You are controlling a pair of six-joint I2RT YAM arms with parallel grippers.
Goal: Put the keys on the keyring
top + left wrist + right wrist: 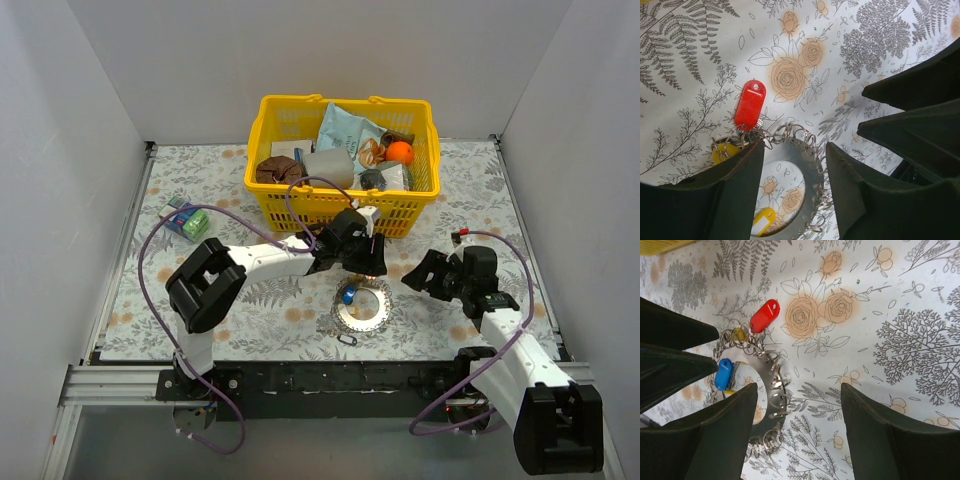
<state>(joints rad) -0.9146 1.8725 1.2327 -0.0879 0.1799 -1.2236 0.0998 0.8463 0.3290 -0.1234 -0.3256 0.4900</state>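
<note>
The keyring [362, 305] is found flat on the mat [260, 310] before the basket [300, 205], with the red key [750, 104], blue key [723, 374] and yellow key [763, 220] at its rim, their attachment not determinable; the left gripper [795, 150] is held open over it, and the right gripper [800, 390] is held open and empty nearby.

Silvery keyring [769, 390], red key [764, 316], blue key [723, 374], fern-and-rose tablecloth [900, 300], yellow basket [340, 205], seemingly green box [195, 224].

A robot test cell in a lab is suggested. A fern-and-rose printed tablecloth [480, 190] is enclosed by plain white wall panels [70, 130], and a silvery aluminium rail [110, 385] is mounted along its near edge.
</note>
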